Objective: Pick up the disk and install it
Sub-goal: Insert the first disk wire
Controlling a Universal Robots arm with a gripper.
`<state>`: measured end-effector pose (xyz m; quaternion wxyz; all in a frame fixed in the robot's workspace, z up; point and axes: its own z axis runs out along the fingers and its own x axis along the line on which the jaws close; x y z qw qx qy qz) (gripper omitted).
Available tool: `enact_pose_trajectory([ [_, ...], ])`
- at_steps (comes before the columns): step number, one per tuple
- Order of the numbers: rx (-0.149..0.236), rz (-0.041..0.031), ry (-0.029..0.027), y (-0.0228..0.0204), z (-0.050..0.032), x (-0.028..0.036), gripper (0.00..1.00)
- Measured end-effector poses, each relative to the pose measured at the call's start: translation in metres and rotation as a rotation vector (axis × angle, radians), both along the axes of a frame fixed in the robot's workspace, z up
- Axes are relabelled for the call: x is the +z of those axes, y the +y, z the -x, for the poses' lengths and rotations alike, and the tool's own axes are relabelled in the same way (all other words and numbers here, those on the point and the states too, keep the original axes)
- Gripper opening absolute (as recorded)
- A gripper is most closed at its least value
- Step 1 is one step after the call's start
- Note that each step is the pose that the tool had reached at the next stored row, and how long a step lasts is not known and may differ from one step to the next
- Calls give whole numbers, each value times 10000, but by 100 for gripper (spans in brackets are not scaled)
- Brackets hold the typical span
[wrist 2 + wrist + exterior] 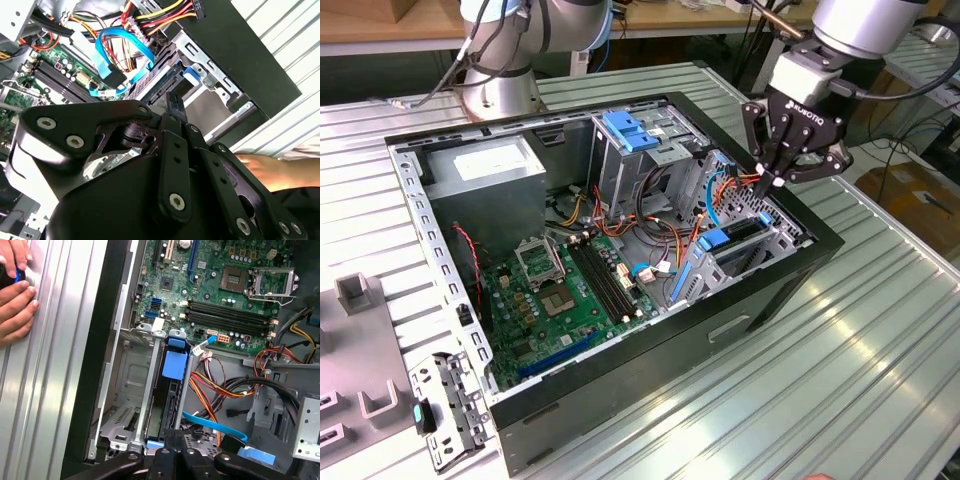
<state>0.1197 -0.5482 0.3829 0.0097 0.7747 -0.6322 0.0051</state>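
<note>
Ribbed metal surface (880,340) carries the open computer (760,300). Your pincer (767,181), closed on nothing, hangs over the slotted disk (170,400), likely to push it home.

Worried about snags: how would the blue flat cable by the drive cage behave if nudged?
The blue flat cable would probably bend aside rather than resist: it hangs in a loose loop. Thin and ribbon-like, it is likely light, though that open loop could snag.
</note>
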Motion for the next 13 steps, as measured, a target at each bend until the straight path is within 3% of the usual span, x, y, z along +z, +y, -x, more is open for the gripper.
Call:
enact_pose_trajectory([
  [9,162,3,0,10,-37,29,11],
  [13,589,7,1,14,-69,41,11],
])
